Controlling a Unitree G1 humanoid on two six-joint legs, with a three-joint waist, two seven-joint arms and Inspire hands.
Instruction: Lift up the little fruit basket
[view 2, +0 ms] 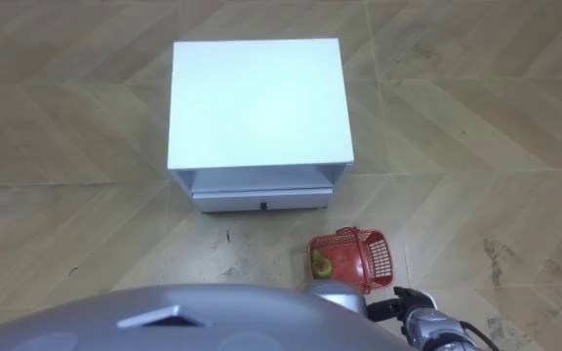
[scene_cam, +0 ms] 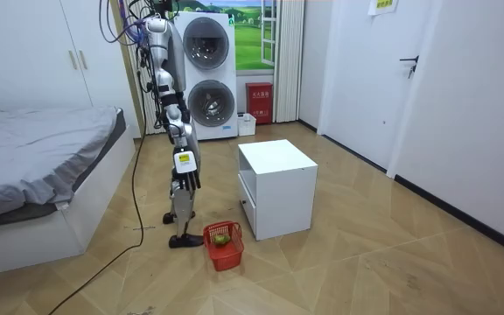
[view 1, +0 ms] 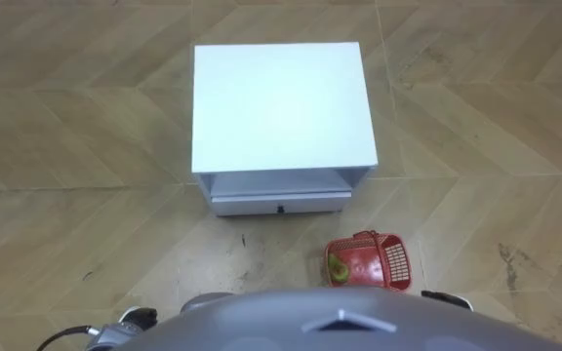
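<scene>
Standing, I have the fruit basket on the floor ahead-left of my right hand, which is open.

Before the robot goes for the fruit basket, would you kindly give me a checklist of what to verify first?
1. The fruit basket stands upright on the floor: ok.
2. The fruit lies inside it: ok.
3. The basket stands apart from the white cabinet: ok.
4. The basket is near the robot's feet, on its right: ok.
5. The right hand is down at the basket: not ok, it hangs at the robot's side.
</scene>
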